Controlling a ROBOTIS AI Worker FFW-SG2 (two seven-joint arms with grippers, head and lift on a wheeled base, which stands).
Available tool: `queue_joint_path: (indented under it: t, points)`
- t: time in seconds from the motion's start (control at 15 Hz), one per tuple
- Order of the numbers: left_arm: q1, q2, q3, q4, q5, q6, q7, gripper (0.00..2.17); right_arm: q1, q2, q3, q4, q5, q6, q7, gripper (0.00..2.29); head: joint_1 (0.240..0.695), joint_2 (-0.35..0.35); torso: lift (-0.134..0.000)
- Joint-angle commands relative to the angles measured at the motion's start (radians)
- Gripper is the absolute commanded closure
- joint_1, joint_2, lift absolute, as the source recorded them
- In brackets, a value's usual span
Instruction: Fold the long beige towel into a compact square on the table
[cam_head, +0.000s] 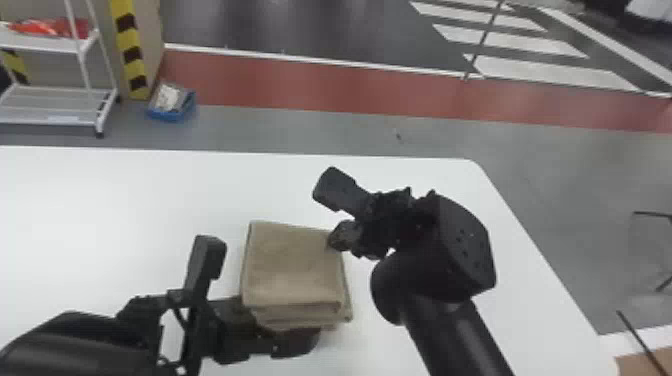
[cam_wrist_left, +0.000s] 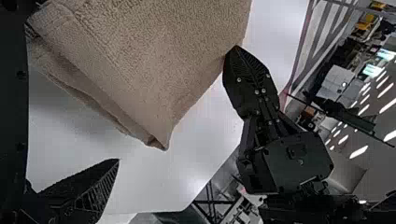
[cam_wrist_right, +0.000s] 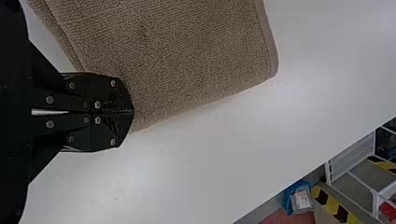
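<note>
The beige towel (cam_head: 295, 265) is stacked in a folded, near-square bundle on the white table, its layers showing along the near edge. Against that edge, partly under the bundle, is my left gripper (cam_head: 295, 342). In the left wrist view, the left gripper (cam_wrist_left: 74, 102) is open, one finger beside the towel (cam_wrist_left: 154, 60) and the other largely hidden behind it. My right gripper (cam_head: 345, 236) rests at the far right corner. In the right wrist view, the right gripper (cam_wrist_right: 126, 112) is shut, its tips over the margin of the towel (cam_wrist_right: 187, 56); any pinched cloth is hidden.
The white table (cam_head: 115, 215) extends left of the towel, and its right edge slopes past the right arm. Beyond the far edge, a white shelf rack (cam_head: 55, 105) and a blue box (cam_head: 171, 102) stand on the floor.
</note>
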Motion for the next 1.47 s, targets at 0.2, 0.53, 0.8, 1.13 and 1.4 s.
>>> queue_joint_path:
  t: [0.2, 0.53, 0.8, 1.13, 1.4]
  points:
    - [0.005, 0.005, -0.004, -0.017, -0.012, 0.055, 0.000, 0.15, 0.009, 0.014, -0.007, -0.030, -0.033, -0.002, -0.062, 1.59, 0.695, -0.251, -0.124]
    - [0.014, 0.005, -0.005, -0.032, -0.018, 0.083, 0.000, 0.15, 0.138, 0.008, 0.064, -0.229, -0.076, 0.032, 0.046, 1.59, 0.695, -0.203, -0.124]
    - [0.014, -0.002, -0.010, -0.034, -0.038, 0.098, 0.000, 0.15, 0.187, -0.021, 0.088, -0.240, -0.044, 0.038, 0.104, 1.59, 0.695, -0.174, -0.124]
    - [0.023, 0.003, -0.005, -0.055, -0.046, 0.120, 0.000, 0.15, 0.167, -0.024, 0.078, -0.174, -0.030, 0.023, 0.084, 1.59, 0.695, -0.199, -0.124]
    - [0.026, 0.009, 0.018, -0.078, -0.060, 0.138, -0.003, 0.15, 0.161, -0.023, 0.071, -0.168, -0.027, 0.023, 0.080, 1.59, 0.695, -0.197, -0.124]
